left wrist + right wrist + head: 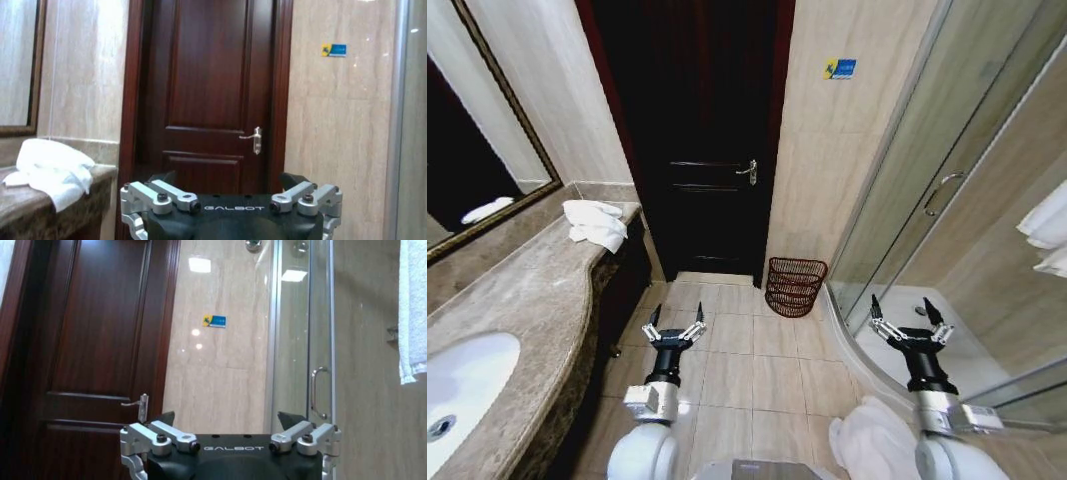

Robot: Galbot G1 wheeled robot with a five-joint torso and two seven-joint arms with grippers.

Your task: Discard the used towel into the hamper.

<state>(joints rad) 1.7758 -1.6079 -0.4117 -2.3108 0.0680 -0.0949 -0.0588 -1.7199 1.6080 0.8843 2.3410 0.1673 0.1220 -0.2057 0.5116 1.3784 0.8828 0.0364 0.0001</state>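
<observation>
A crumpled white towel [595, 222] lies at the far end of the marble counter [522, 290], also seen as the towel [53, 167] draped over the counter edge in the left wrist view. The hamper [795, 286], a dark reddish-brown wicker basket, stands on the floor against the wall to the right of the door. My left gripper [678, 314] hovers open over the floor tiles, right of the counter and short of the towel; its fingers [160, 181] hold nothing. My right gripper [903, 305] is open by the shower rim, right of the hamper.
A dark wooden door [697, 140] is shut straight ahead. A glass shower enclosure [947, 200] curves along the right, with white towels [1047, 230] hanging behind it. A white cloth heap [867, 440] lies low by my right arm. A sink [462, 385] sits in the near counter.
</observation>
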